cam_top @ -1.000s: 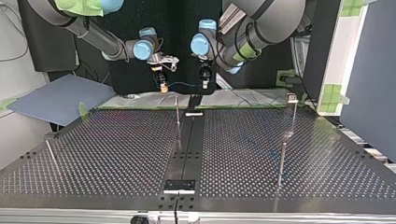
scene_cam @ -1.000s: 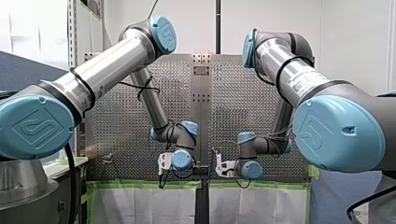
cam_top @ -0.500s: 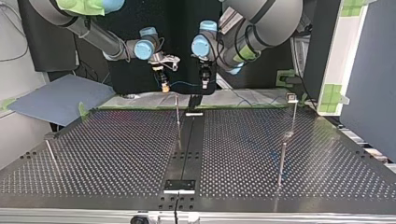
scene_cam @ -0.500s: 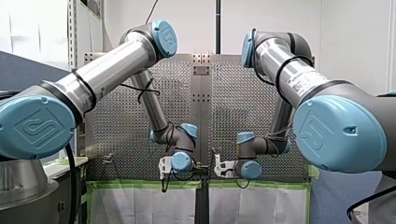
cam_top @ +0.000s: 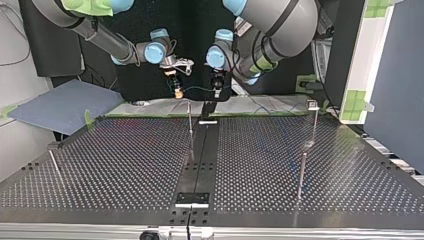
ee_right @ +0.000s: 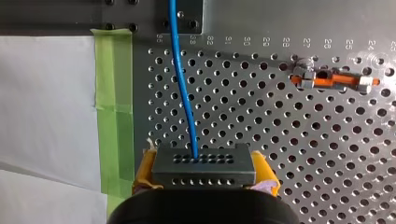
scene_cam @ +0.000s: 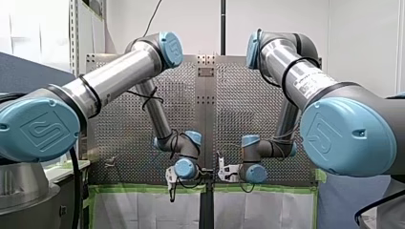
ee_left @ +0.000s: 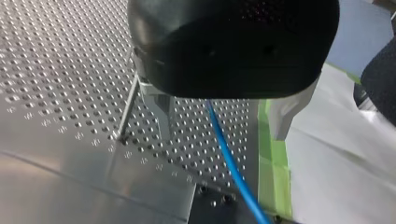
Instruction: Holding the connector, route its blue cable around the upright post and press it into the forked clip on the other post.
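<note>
Our left gripper, grip unreadable to us, now sits lower by the thin blue cable while our right gripper clamps the dark perforated connector, routing barely begun

Front view from behind the arms, facing over the perforated table, top view opposite and low (sides crossed), both wrist views close above it, sharing the blue cable.

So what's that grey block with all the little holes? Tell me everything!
The connector is a dark grey rectangular block with two rows of small round holes. My right tool clamps it between yellow pads. The blue cable comes out of one upper hole and runs off above the perforated table.
</note>
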